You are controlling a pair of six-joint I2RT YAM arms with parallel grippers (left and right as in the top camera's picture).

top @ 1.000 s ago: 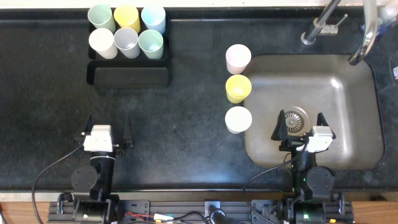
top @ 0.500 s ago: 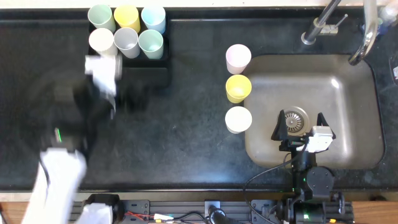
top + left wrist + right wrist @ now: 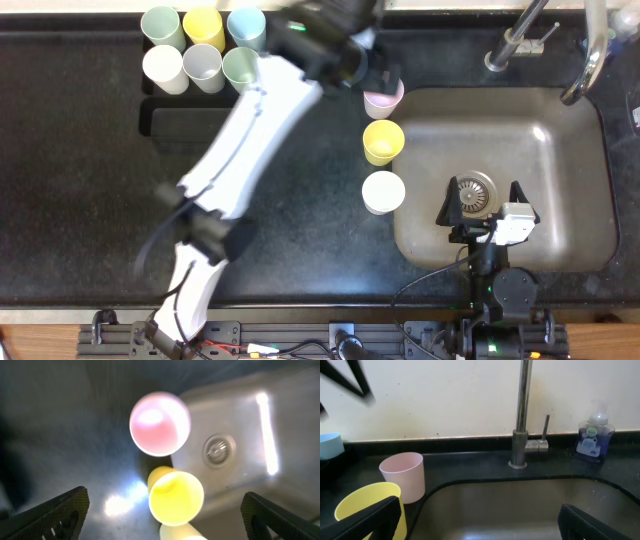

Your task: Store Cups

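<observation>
Pink cup (image 3: pixel 160 423) directly below left end effector (image 3: pixel 165 496), jaws spread wide apart.

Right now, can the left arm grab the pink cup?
Probably yes. The left arm hangs over the pink cup, its fingers wide open, and nothing covers it. The yellow cup stands close beside, so it might get bumped.

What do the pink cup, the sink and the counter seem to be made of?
Pink cup: probably plastic, matte; opaque, even pastel wall. Sink: likely stainless steel, brushed; grey metal with bright reflections. Counter: dark speckled stone or stone-look laminate, fairly glossy; I cannot tell which.
</observation>
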